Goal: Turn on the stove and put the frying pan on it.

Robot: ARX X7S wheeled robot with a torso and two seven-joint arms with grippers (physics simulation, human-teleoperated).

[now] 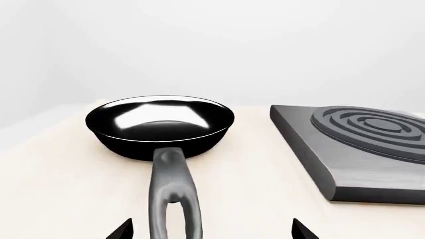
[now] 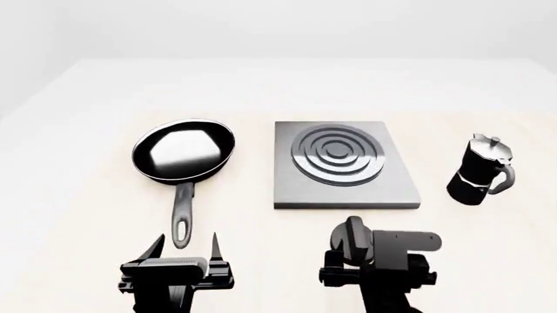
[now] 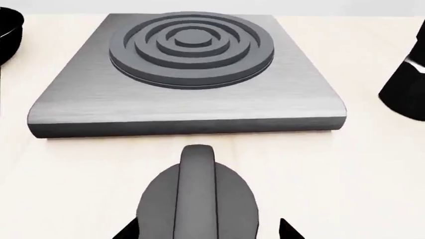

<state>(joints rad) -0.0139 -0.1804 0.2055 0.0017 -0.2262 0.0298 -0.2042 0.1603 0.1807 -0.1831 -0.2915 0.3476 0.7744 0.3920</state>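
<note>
The frying pan is black with a shiny inside and lies on the table left of the stove, handle toward me. My left gripper is open, and the handle's end lies between its fingers, off-centre and untouched. The pan and the stove's corner show in the left wrist view. The stove's black knob stands apart on the table in front of the plate. My right gripper is open around the knob; one finger is at its side, the other shows a gap.
A black moka pot stands right of the stove, and its edge shows in the right wrist view. The cream table stretches far behind the pan and stove. The pan's rim shows at the edge of the right wrist view.
</note>
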